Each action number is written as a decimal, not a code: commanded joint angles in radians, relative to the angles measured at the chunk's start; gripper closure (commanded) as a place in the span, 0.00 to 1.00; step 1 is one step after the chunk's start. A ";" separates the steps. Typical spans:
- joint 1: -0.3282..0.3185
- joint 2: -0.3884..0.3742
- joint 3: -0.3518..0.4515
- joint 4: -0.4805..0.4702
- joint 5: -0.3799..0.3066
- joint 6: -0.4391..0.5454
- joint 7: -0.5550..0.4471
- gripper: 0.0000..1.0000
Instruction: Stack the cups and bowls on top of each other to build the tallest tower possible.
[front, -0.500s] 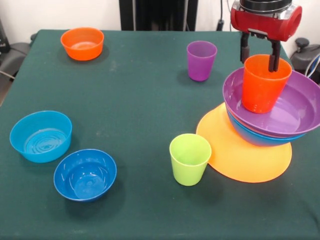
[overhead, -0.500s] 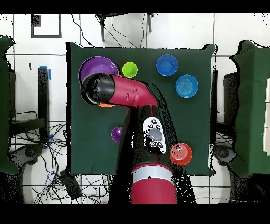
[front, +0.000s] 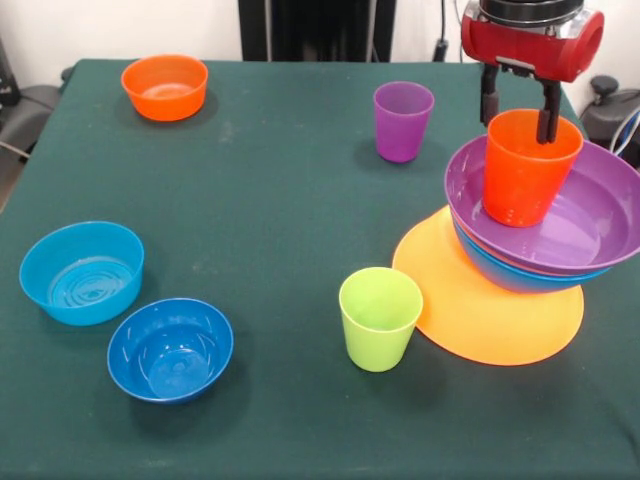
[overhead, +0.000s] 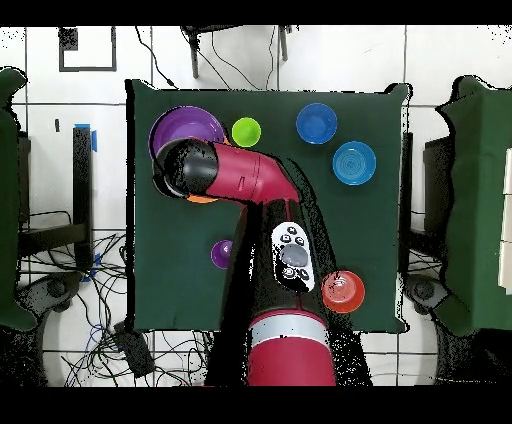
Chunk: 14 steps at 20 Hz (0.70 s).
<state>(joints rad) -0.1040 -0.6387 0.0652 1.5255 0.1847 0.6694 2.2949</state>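
The tower stands at the right in the front view. The orange-yellow bowl (front: 480, 310) lies at the bottom like a flat disc, with the large blue bowl (front: 505, 272) on it and the large purple bowl (front: 590, 215) on top. The orange cup (front: 530, 170) stands upright in the purple bowl. My gripper (front: 518, 108) is open just above it. One finger (front: 489, 95) is at the cup's far left rim and the other reaches inside the cup. In the overhead view my arm (overhead: 200, 172) hides the gripper and cup, and the purple bowl (overhead: 185, 125) shows. No yellow cup is in view.
A lime green cup (front: 380, 318) (overhead: 246, 131) stands just left of the tower. A purple cup (front: 403, 120) (overhead: 221, 254) stands behind it. A small orange bowl (front: 165, 86) (overhead: 343, 291), a light blue bowl (front: 82, 271) (overhead: 354, 163) and a dark blue bowl (front: 170, 348) (overhead: 316, 123) lie to the left.
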 joint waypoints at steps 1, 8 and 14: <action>0.006 0.019 0.042 0.068 -0.004 -0.022 0.080 0.00; -0.008 -0.071 0.051 0.068 0.038 0.091 0.082 0.00; -0.006 -0.101 0.043 0.092 0.039 0.094 0.078 0.00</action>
<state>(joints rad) -0.1057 -0.7224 0.0658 1.5380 0.2073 0.6696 2.2949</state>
